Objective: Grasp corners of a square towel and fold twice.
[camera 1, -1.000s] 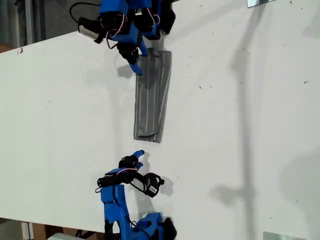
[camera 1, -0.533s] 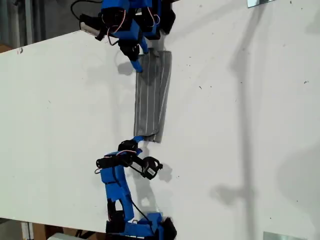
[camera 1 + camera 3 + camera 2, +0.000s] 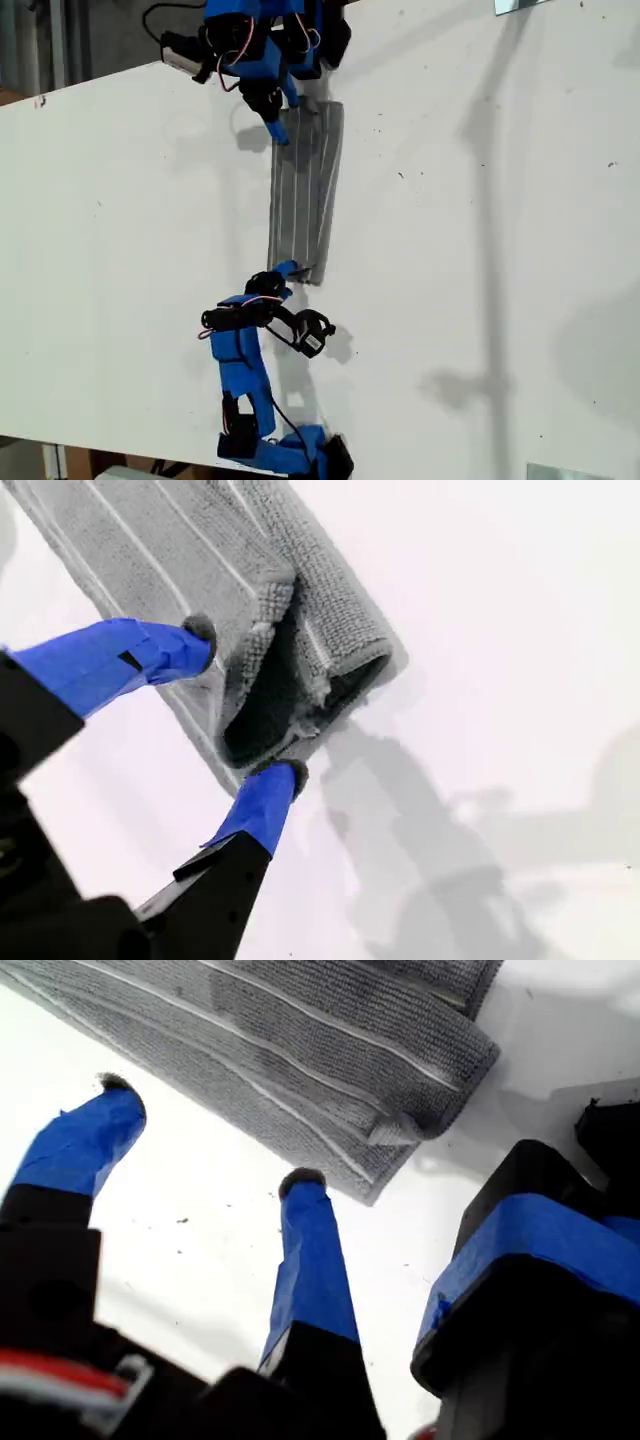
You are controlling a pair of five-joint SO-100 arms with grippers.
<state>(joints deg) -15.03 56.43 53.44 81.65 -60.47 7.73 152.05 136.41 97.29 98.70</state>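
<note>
End effector, second (image 3: 243,705): jaws wide, holding nothing, straddling the open short end (image 3: 340,675) of the towel (image 3: 305,190). One fingertip hovers above the top layer and the other by the end's edge. In the exterior view it is the lower arm's, at the strip's lower end (image 3: 287,270).

End effector, first (image 3: 210,1135): jaws wide, empty, both tips above bare worktop (image 3: 480,250), just short of the towel's long edge and beside its corner (image 3: 375,1190). In the exterior view it is the upper arm's (image 3: 272,130).

Towel: folded into a narrow strip, flat on the worktop between the two arms. Its long axis and pinstripes run top to bottom in the exterior view, straight away from your second end effector. Across it the layers gape.

Judgement: the second end effector is nearer a grasp. To fold, you would carry that end along the long axis toward the first arm.
</note>
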